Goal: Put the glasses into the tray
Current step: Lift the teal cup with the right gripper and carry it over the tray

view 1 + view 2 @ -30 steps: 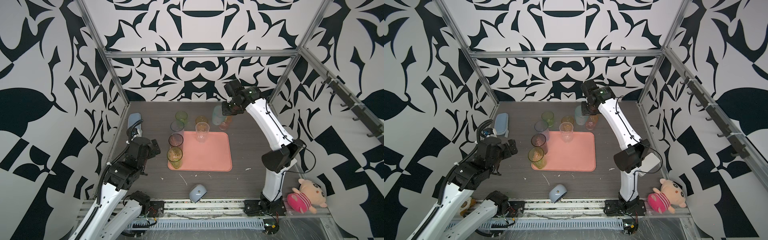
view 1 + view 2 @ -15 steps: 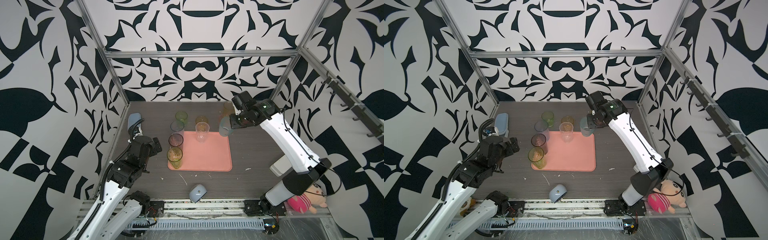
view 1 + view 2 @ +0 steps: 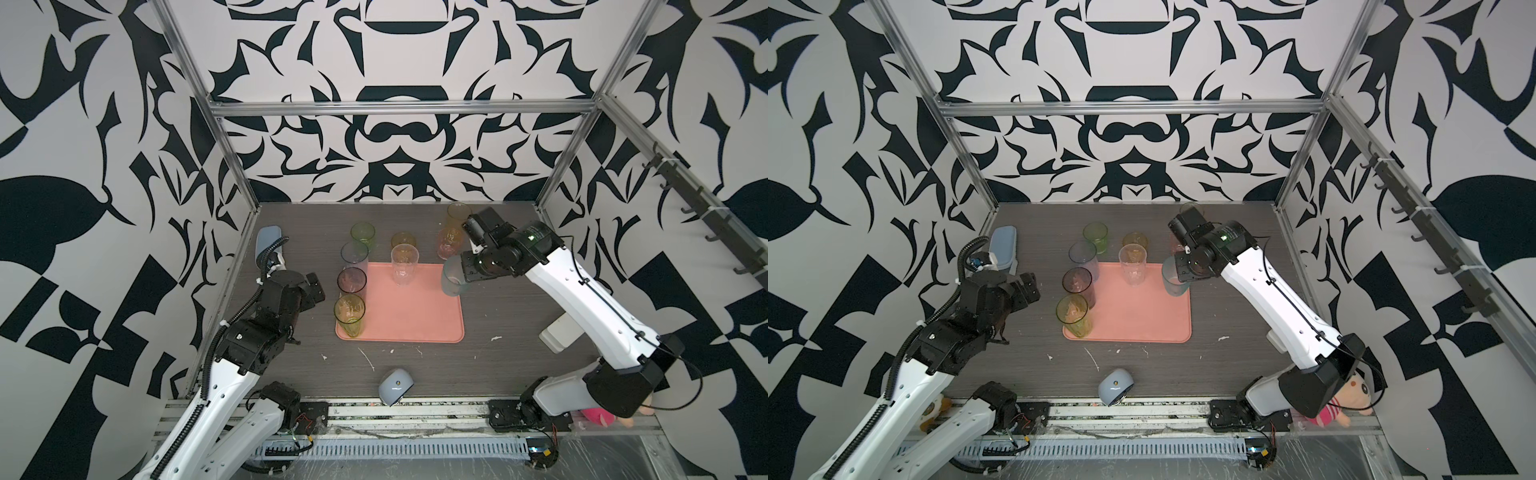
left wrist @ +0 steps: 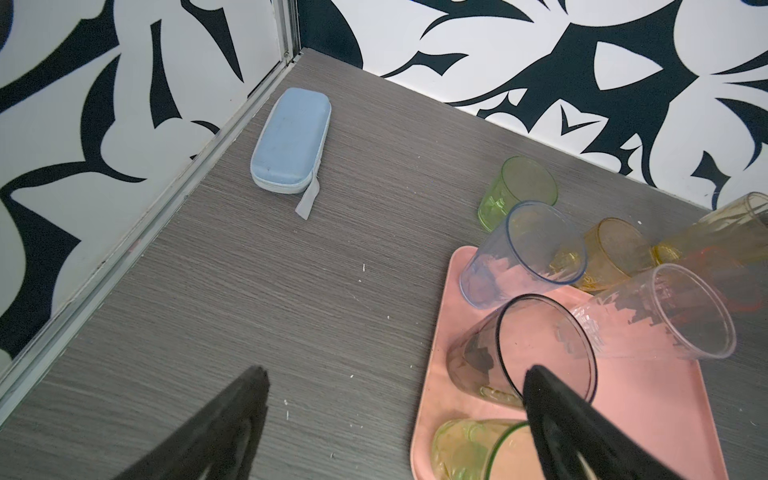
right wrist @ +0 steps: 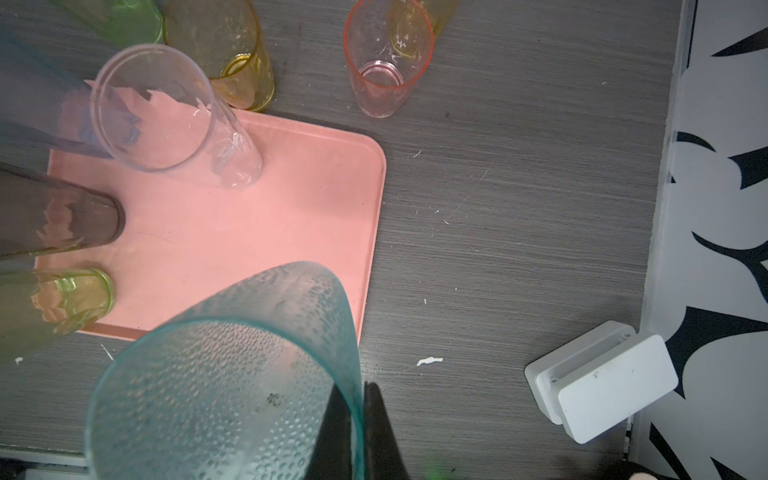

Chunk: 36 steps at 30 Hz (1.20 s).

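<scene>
Dark tabletop [image 3: 519, 332], right gripper [image 5: 359, 399] pinching teal glass [image 5: 232, 374] rim over tray [image 3: 415, 316] edge, left gripper [image 4: 397, 374] spread, empty

Looking in a top view, the tray [image 3: 415, 320] is wide open through its centre and lower right. The left edge is blocked by the blue glass [image 3: 354, 255], grey glass [image 3: 351, 282] and yellow-green glass [image 3: 350, 313], standing in a column. The clear glass [image 3: 404, 264] guards the upper middle, and the teal glass [image 3: 453, 277] crowds the upper-right corner. Below the tray the table [image 3: 457, 374] is bare, bar the pale-blue mouse-like object [image 3: 395, 384].

Robot lab cell: aluminium frame [image 3: 399, 109], patterned walls [image 3: 395, 54] (black on white), left arm [image 3: 224, 395], right arm [image 3: 582, 299] on a rail [image 3: 415, 409]
</scene>
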Motion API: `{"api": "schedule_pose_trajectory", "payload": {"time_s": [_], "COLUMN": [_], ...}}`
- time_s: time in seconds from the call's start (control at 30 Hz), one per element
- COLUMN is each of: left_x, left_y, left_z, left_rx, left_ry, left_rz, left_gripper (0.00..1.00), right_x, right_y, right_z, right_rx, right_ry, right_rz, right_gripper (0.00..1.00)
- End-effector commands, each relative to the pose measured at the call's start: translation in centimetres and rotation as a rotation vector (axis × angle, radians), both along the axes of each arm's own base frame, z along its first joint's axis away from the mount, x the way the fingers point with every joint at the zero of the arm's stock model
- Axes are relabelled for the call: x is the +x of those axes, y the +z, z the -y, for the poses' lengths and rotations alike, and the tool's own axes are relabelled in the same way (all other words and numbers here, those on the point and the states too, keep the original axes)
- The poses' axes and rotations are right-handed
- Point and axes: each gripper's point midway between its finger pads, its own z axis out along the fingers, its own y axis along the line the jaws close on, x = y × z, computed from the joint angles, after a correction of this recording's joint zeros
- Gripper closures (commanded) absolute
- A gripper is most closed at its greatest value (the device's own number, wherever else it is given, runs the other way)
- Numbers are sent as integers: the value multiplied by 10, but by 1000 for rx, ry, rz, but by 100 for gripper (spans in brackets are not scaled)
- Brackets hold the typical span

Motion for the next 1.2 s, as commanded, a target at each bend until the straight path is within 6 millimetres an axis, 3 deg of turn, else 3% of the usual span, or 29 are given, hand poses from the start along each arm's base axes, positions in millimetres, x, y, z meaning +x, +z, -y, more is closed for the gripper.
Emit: {"api": "schedule_pose_trajectory", "payload": {"time_s": [0.0,0.5,0.87,1.17], "left_x": [1,3,2,3], "left_y": [-6,-13,-14,-15], "left_z": [0,2,3,3], "left_rx": [-15,-10,-15,-15], "left_ry": [8,4,2,3], "left_rz": [-7,-22,-22,-25], "left_gripper": [1,1,0,1], "right_x": [-7,-26,-12,8], "right_y": [6,-37,-79,-101], "right_z": [2,-21,-60,-87], "right_rx": [11,11,84,96], "right_ry": [-24,2,13,15], "right_rz": [41,-34,-87,-94], "right_gripper": [100,100,100,100]}}
